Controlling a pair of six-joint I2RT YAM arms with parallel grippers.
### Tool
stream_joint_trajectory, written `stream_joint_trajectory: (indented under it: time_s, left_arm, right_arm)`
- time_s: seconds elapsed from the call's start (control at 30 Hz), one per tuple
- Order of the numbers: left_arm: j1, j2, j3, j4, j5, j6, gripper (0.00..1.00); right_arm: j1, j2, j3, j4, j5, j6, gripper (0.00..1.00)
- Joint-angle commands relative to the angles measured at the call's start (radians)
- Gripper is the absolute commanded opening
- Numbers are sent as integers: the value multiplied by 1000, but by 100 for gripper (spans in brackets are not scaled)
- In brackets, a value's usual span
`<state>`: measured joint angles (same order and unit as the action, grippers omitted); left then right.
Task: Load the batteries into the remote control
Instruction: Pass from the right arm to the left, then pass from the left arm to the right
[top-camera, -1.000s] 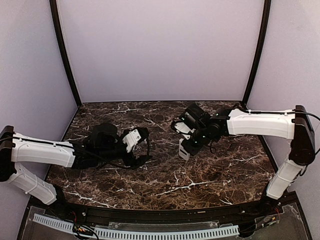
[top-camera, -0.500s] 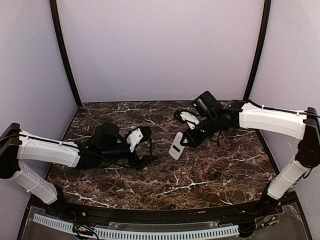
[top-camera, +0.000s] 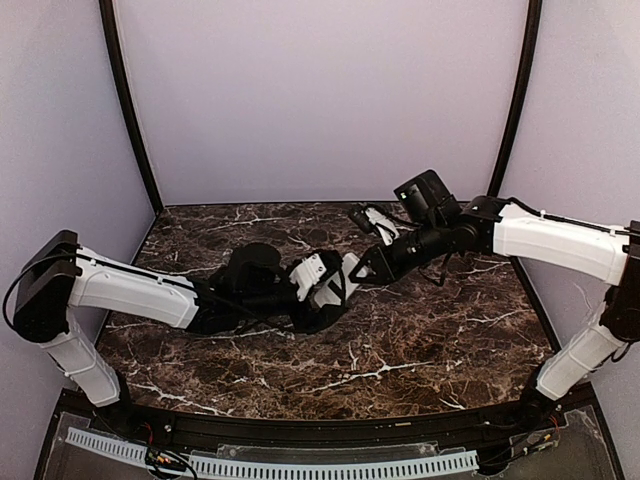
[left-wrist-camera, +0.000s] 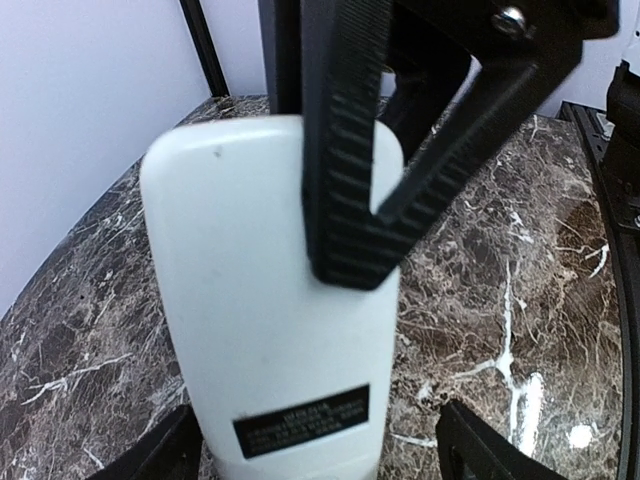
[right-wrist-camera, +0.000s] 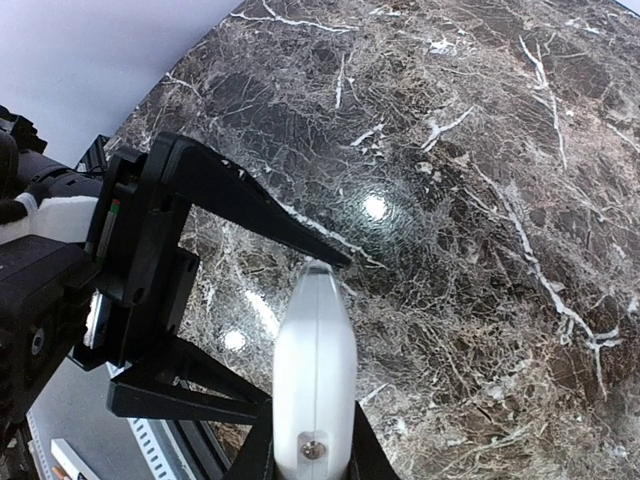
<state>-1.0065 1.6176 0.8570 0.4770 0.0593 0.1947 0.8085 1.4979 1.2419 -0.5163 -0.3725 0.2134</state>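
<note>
- The remote control turns its plain white back to the left wrist camera. The shell is slim with rounded corners, and a small black label with pale print too blurred to read sits near its lower end.
- The remote is held over the middle of the worktop, a dark brown marble surface with white veins. It lies between the two arms, which meet there.
- The right tool is clamped on the remote. Its own camera shows the remote edge-on as a narrow white blade running out from between the fingers.
- The left wrist view adds one ribbed black finger of that tool, pressed flat across the upper part of the white back.
- The left tool stands wide and holds nothing. In the right wrist view its two black fingers spread apart, and the tip of the remote reaches in between them, close to the upper finger.
- Its own camera shows only its fingertips, at the two bottom corners, one on each side of the remote's labelled end.
- Only the top view shows both arms reaching in from the left and right edges of the worktop. There the remote is a small white sliver, with the right tool just beside the left tool.
</note>
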Motion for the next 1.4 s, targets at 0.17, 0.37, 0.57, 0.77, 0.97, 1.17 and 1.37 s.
stream_joint_trajectory:
  time_s: [0.17, 0.37, 0.57, 0.77, 0.97, 1.17, 1.37]
  left_arm:
    - [-13, 55, 94, -45, -88, 5, 72]
    - [-12, 63, 112, -69, -124, 15, 63]
    - [-12, 48, 110, -54, -87, -6, 52]
    - [34, -6, 73, 13, 114, -105, 43]
    - [96, -39, 34, 156, 430, -256, 39]
    - [108, -40, 23, 285, 603, -340, 39]
    - [110, -20, 42, 362, 691, -407, 39]
  right_arm:
    - [-9, -1, -18, 65, -59, 67, 0]
    - [-14, 1, -21, 62, -70, 74, 0]
    - [-44, -14, -33, 70, -105, 90, 37]
    - [-137, -83, -78, 149, -228, 96, 57]
    - [-164, -180, -147, 274, -318, 30, 79]
    - [-164, -266, -247, 488, -445, 50, 98]
    - [-162, -241, -257, 579, -509, 67, 96]
